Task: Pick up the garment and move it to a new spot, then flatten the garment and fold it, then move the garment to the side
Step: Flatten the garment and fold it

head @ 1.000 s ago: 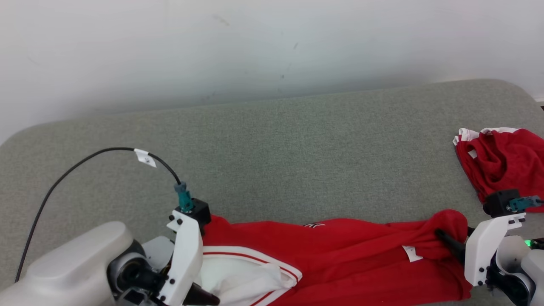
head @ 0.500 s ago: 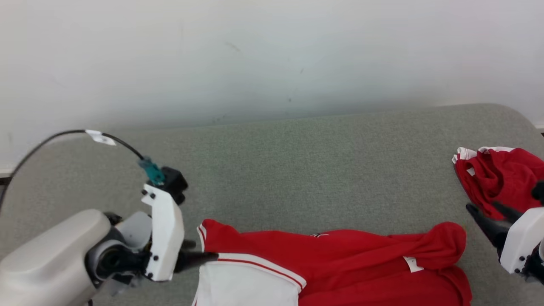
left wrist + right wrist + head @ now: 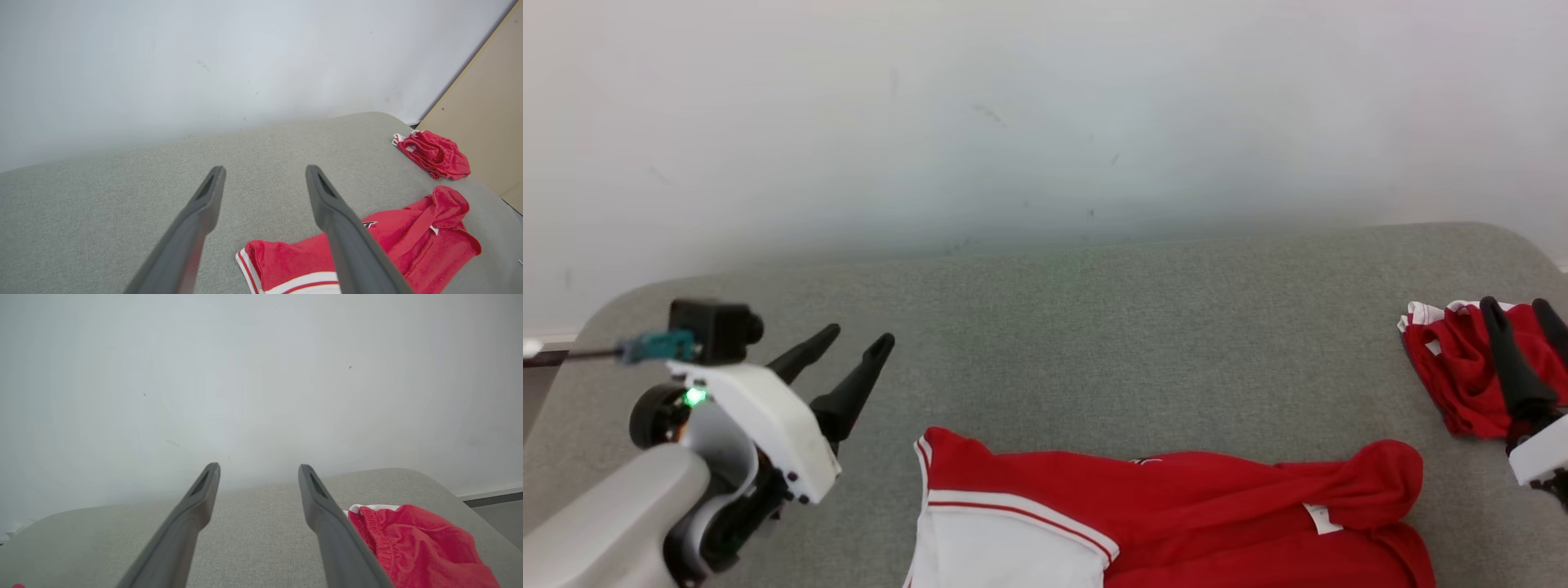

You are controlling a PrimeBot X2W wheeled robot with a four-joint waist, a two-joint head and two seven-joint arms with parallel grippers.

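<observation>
White wall (image 3: 1045,106) ran across the back, grey fabric-covered bench (image 3: 1094,327) below it. We saw the red garment (image 3: 1176,506) lying stretched along the bench's near edge, white panel and stripe at its left end, a rounded bunch at its right end, neither gripper touching it. Smaller red bundle (image 3: 1450,384) sat at the far right, apart from the garment. Left gripper (image 3: 859,335) hung left of the garment, jaws wide, nothing between them. Right gripper (image 3: 1514,304) overlapped the bundle in head view, jaws wide too, empty
</observation>
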